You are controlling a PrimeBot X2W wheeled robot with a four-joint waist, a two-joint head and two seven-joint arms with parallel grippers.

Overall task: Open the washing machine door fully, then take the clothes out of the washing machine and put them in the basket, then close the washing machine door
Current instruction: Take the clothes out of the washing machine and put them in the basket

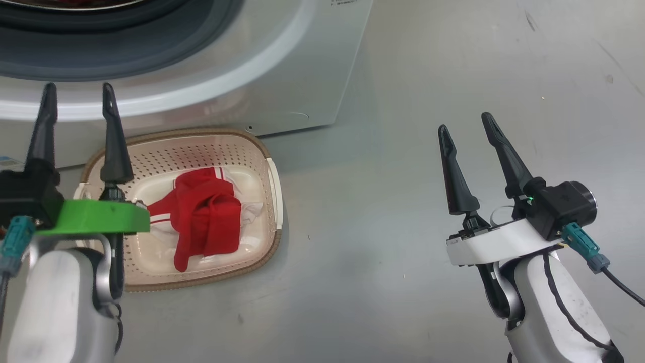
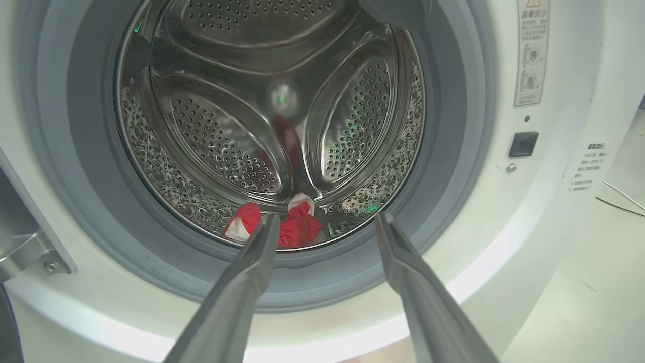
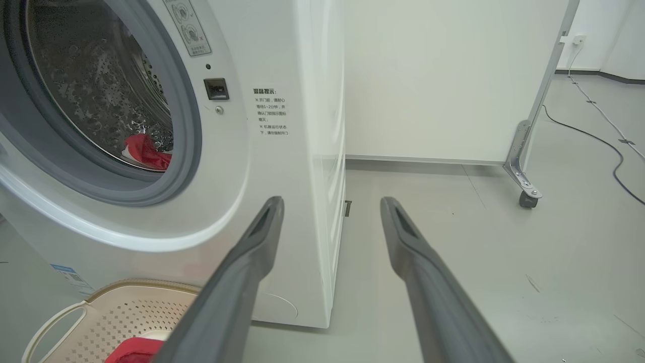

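The washing machine (image 3: 227, 166) stands on the floor with its porthole open. Judging by that, the step in hand is fetching what is left in the steel drum (image 2: 221, 141).

To do it well, the left end effector (image 2: 327, 217) should go in low over the grey seal (image 2: 90, 201) and straddle the red bundle. It should close deep on a fold, not on a loose edge. The load should then be lifted clear of the seal's lip before drawing back, so nothing drags or snags. The basket (image 1: 201, 151) sits on the floor tight against the foot of the machine's front, under the porthole, so the drop is a short descent.

The left end effector is released and empty, fingers spread and aimed into the porthole. The right end effector (image 1: 465, 122) is likewise released and empty. It hangs over bare floor off the machine's right corner, well apart from the work.

By count there is one machine and one basket. There are two lots of clothes. One heap (image 1: 209, 217) lies in the middle of the basket, and one smaller bunch (image 2: 297, 227) lies at the bottom front of the drum, just inside the seal. I cannot tell how many garments make up either lot. There are two end effectors, with two fingers each.
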